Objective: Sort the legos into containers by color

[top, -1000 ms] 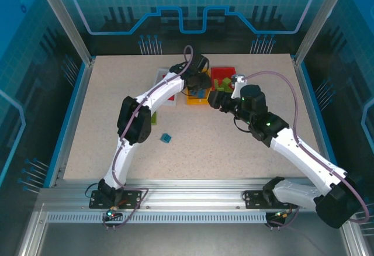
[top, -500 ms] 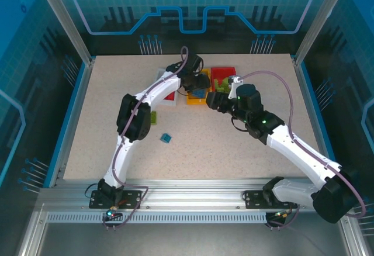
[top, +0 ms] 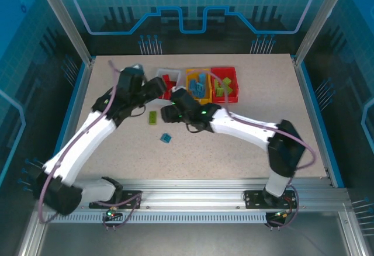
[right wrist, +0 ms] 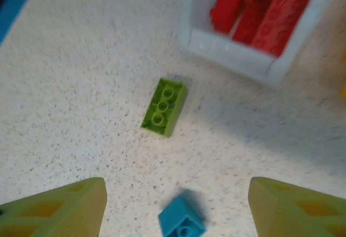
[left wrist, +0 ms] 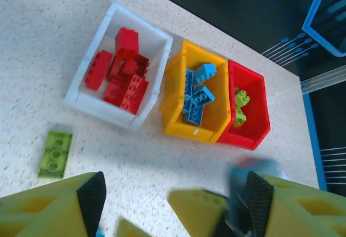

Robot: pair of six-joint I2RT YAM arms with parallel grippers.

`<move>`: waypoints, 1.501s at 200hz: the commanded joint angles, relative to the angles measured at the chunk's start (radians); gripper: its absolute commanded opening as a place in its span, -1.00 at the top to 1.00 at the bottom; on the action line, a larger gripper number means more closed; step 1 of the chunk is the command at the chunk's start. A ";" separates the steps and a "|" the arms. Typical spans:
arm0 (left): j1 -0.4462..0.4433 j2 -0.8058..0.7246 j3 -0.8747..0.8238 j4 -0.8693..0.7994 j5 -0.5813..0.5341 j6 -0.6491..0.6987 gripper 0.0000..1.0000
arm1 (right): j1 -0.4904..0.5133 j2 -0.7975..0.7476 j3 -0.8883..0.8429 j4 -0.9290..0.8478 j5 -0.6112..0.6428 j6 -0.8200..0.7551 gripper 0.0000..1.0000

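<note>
- Legos (left wrist: 121, 74): a lime brick (right wrist: 164, 107) and a blue brick (right wrist: 182, 221) lie loose beside the bins (left wrist: 157, 37).
- Both arms have swung off the bins; left gripper (left wrist: 175, 193) and right gripper (right wrist: 178, 193) are spread, empty.

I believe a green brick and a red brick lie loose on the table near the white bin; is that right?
Not quite: the second loose one is a blue brick, not red. The right wrist view shows it and the green brick near the white bin.

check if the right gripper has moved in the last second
Yes. The right gripper has swung left, from in front of the red bin to in front of the white bin.
</note>
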 commanded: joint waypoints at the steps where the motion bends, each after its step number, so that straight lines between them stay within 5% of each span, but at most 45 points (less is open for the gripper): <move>1: -0.002 -0.163 -0.132 -0.059 0.016 0.030 -0.58 | 0.027 0.143 0.161 -0.153 0.060 0.045 -0.49; 39: -0.001 -0.456 -0.284 -0.179 -0.003 -0.014 -0.66 | 0.028 0.373 0.421 -0.279 0.057 0.056 -0.58; 97: -0.001 -0.663 -0.341 -0.379 -0.081 -0.084 -0.60 | 0.022 0.590 0.640 -0.326 0.054 0.041 -0.51; 186: 0.000 -0.706 -0.333 -0.454 -0.088 -0.099 -0.56 | -0.002 0.743 0.836 -0.431 0.074 0.084 0.25; 207: -0.001 -0.703 -0.333 -0.449 -0.079 -0.098 -0.56 | 0.004 0.705 0.812 -0.419 0.085 0.062 0.49; 243: 0.000 -0.660 -0.341 -0.353 0.004 -0.067 -0.58 | 0.047 0.496 0.657 -0.330 0.171 -0.050 0.54; 300: -0.031 -0.252 -0.205 -0.001 0.262 -0.039 -0.56 | -0.086 -0.011 0.142 -0.190 0.188 -0.085 0.53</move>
